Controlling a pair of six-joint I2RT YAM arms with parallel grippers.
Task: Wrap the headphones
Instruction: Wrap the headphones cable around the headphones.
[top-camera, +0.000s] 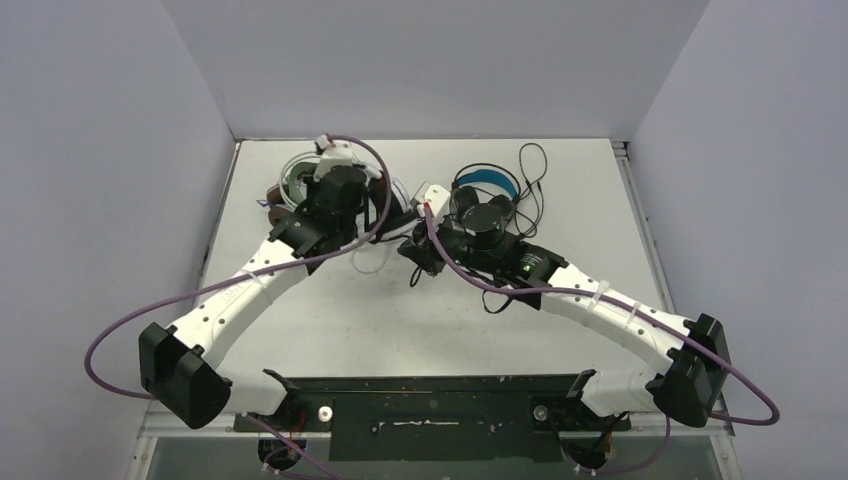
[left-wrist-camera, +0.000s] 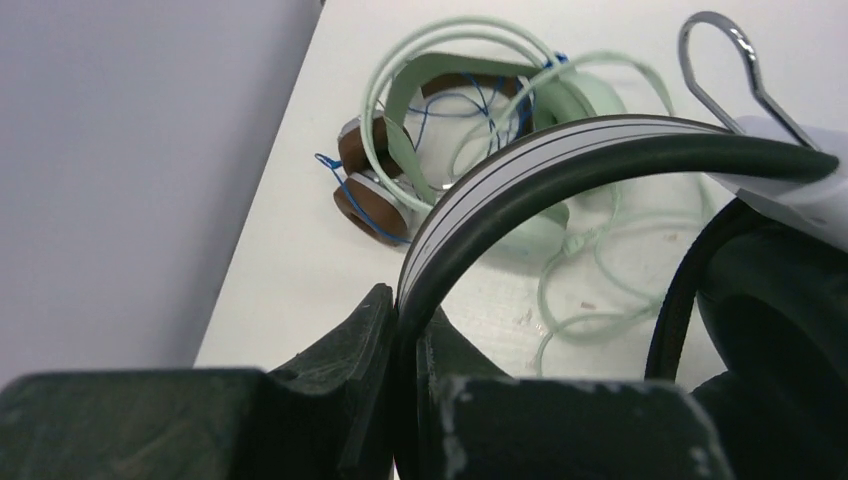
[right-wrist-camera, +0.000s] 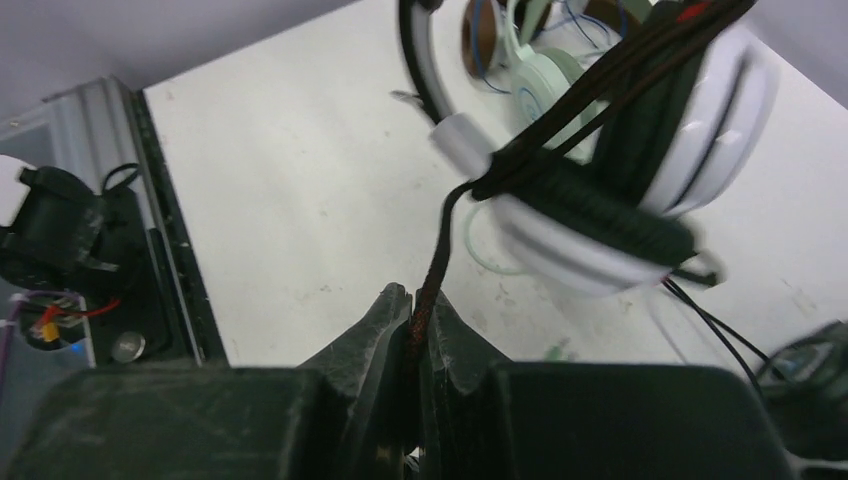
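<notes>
both grippers pinch the white headset

the left gripper is closed tight on the smooth, black-striped arc of the white headset's headband. the right gripper clamps its braided black cord, which runs straight up to a rounded, padded earcup. the mint headset and brown headset lie touching in loose loops of thin wire at the table's far left. the black headset, with its blue band, sits far centre

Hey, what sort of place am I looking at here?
Most likely a robotics lab test cell: a white table boxed in by plain grey panels, a left arm and right arm bolted to a black base rail, and corded headphones heaped at the far side.
</notes>
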